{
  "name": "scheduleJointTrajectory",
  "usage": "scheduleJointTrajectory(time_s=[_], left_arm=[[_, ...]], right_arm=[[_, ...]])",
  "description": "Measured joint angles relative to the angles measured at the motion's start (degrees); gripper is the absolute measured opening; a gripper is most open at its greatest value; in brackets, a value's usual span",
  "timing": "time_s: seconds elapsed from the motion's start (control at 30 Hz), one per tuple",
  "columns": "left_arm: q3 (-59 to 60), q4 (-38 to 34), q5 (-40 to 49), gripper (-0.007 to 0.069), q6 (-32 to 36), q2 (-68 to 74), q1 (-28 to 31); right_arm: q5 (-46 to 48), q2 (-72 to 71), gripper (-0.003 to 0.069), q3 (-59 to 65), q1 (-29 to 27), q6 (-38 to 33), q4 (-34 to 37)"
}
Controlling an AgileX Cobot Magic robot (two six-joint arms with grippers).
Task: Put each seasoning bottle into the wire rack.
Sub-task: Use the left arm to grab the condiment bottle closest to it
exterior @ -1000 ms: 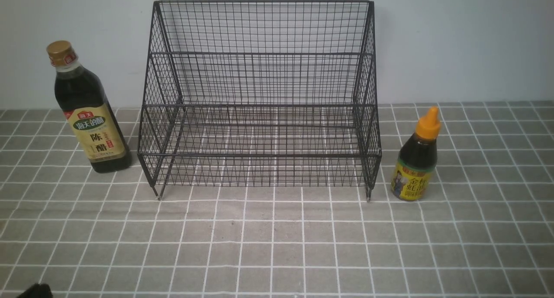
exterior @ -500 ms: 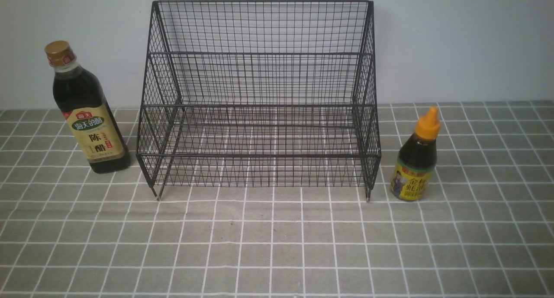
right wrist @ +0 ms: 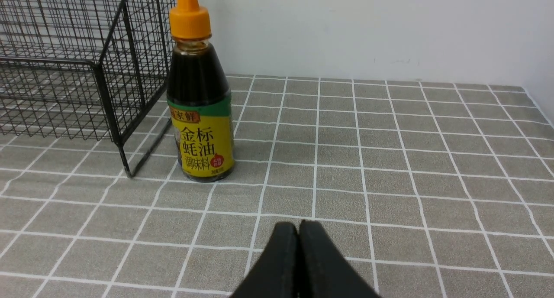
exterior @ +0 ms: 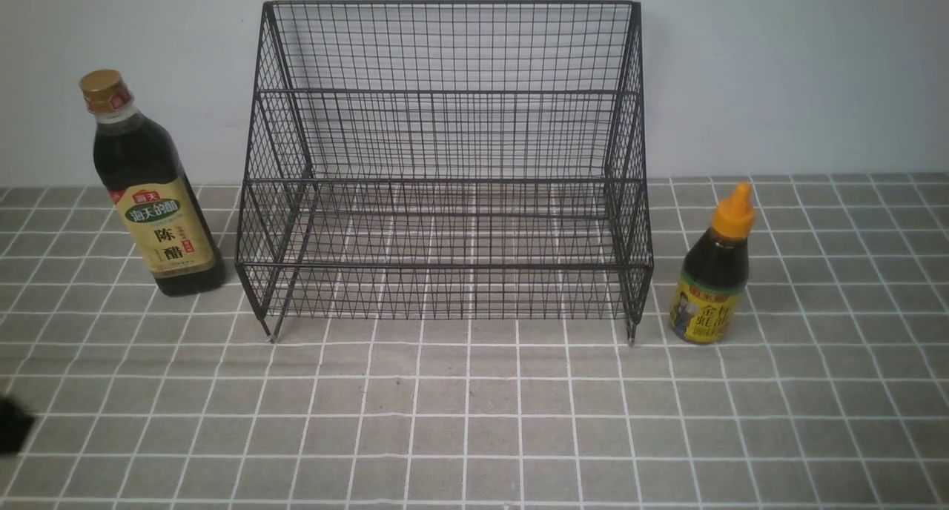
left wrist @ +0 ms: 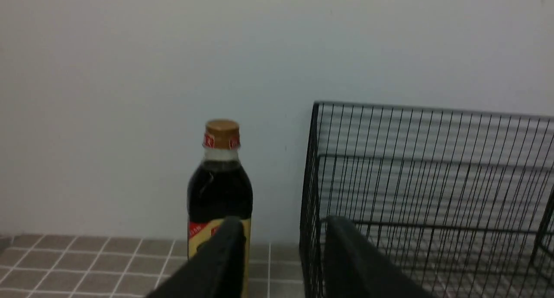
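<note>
**Status.** Both bottles stand on the cloth [exterior: 474, 421], outside the rack [exterior: 445, 176], and both tiers are bare. The tall bottle [exterior: 152, 191] is upright just beside the rack's left side. The short bottle [exterior: 713, 280] is upright just beside its right front leg. Neither bottle has shifted over the last second, nor has the rack. Count so far: none of two placed.

**Change.** Your left gripper [left wrist: 283, 228] now has its jaws parted, with nothing between them. In the left wrist view the tall bottle stands ahead, its label partly behind one finger, while the other finger overlaps the rack's near corner. In the front view a dark shape [exterior: 11, 425] shows at the left edge, probably part of the left arm. A second ago a similar shape sat lower, in the corner, and half a second ago none showed.

**Right side.** Your right gripper [right wrist: 298, 228] has its fingers pressed together and holds nothing. It sits low over the cloth, with the short bottle ahead and well apart.

**Reading.** The left arm looks to be starting its approach to the tall bottle.

**Next.** Centre the gap on the bottle's body, which currently sits toward one finger.

**Risk.** The bottle stands close to the rack wire, so the rack-side finger has little room and could nudge either one.
</note>
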Motion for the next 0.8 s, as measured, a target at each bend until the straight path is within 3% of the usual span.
scheduleJointTrajectory(time_s=[0.17,0.37,0.6,0.8], left_arm=[[-7.94,0.78,-1.45,0.0461,0.06,11.92,0.00],[-15.28,-1.28,-9.94,0.0564,0.10,25.51,1.25],[-22.88,-7.61,-14.84,0.0574,0.53,39.08,1.51],[-30.82,-8.68,-17.58,0.0574,6.22,51.91,2.76]], right_arm=[[0.00,0.00,-0.0014,0.00,0.00,0.00,0.00],[0.00,0.00,-0.0014,0.00,0.00,0.00,0.00],[0.00,0.00,-0.0014,0.00,0.00,0.00,0.00],[0.00,0.00,-0.0014,0.00,0.00,0.17,0.00]])
